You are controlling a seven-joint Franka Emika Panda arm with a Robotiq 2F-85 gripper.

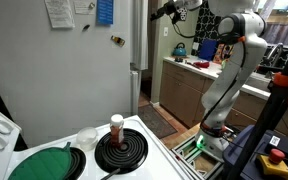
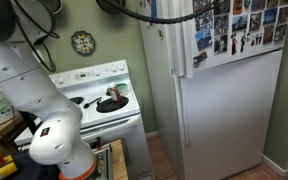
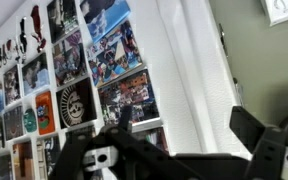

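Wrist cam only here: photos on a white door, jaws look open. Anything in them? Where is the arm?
Observer: Nothing held. In an exterior view the gripper is raised high, beside the top of the fridge.
Operator: What's below it?
Observer: A white stove next to the fridge, well under the gripper.
Operator: Anything on the stove?
Observer: A white-capped bottle stands upright on a black coil burner; a green round lid covers the spot beside it.
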